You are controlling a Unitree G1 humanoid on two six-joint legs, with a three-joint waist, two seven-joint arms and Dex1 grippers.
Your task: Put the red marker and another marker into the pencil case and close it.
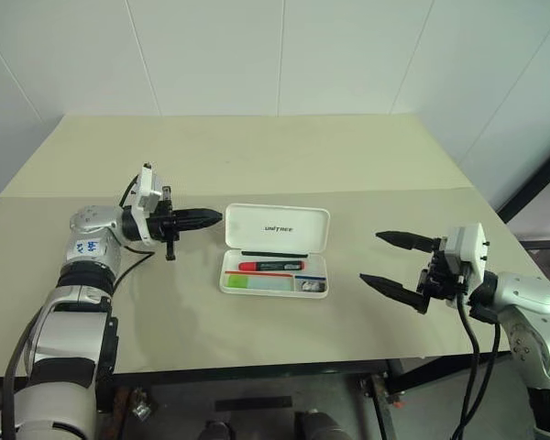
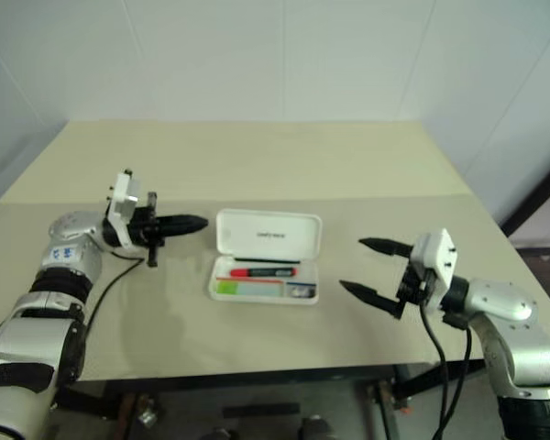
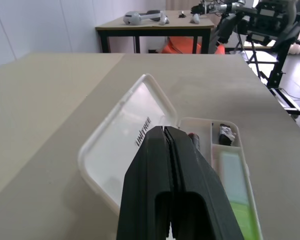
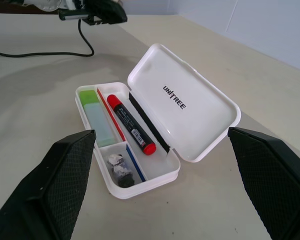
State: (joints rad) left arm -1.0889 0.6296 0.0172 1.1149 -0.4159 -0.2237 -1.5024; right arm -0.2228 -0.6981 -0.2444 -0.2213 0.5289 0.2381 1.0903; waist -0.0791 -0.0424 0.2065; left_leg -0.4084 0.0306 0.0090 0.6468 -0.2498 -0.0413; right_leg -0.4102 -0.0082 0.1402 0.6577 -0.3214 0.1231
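Note:
The white pencil case (image 1: 277, 223) lies open at the middle of the table, its lid tilted back with the "UNITREE" lettering showing. The red marker (image 1: 270, 266) lies in the tray's back slot. The green and pale blue eraser lies in the front slot. My left gripper (image 1: 215, 217) is shut with nothing in it. It points level at the lid's left edge, close to it. My right gripper (image 1: 369, 257) stands open and empty to the right of the case, aimed toward it.
A small clear block (image 1: 312, 285) sits in the tray's right compartment. A black cable (image 1: 133, 266) trails on the table under my left wrist. The table's front edge (image 1: 257, 367) runs near both arms. Another table (image 3: 155, 25) with gear stands beyond.

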